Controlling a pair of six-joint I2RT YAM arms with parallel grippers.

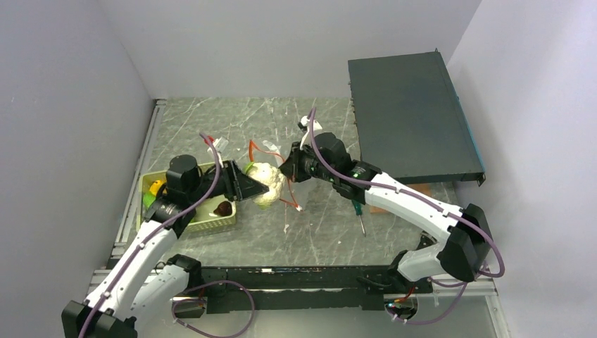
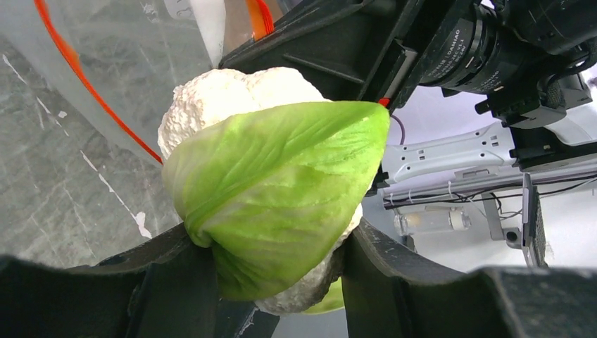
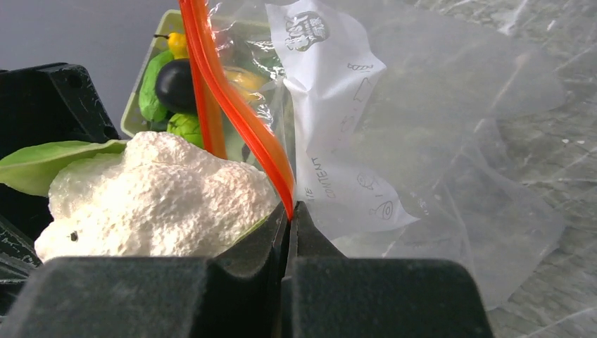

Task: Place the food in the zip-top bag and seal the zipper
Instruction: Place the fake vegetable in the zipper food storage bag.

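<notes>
Right gripper [image 3: 290,224] is clenched on the zip-top bag [image 3: 436,141] at its mouth; green basket [image 1: 211,225], left of the bag, holds other food [image 3: 174,84]; left gripper [image 2: 274,260] grasps the cauliflower [image 2: 274,190] just beside the red-orange zipper [image 3: 236,113].

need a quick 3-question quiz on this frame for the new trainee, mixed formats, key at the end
1. True or false: the left gripper is holding the cauliflower.
2. What is the right gripper pinching? A) the zipper strip of the bag; B) a toy carrot; C) a cable.
3. Fill in: the other food sits in the light green ____.
Key: 1 true; 2 A; 3 basket.
</notes>
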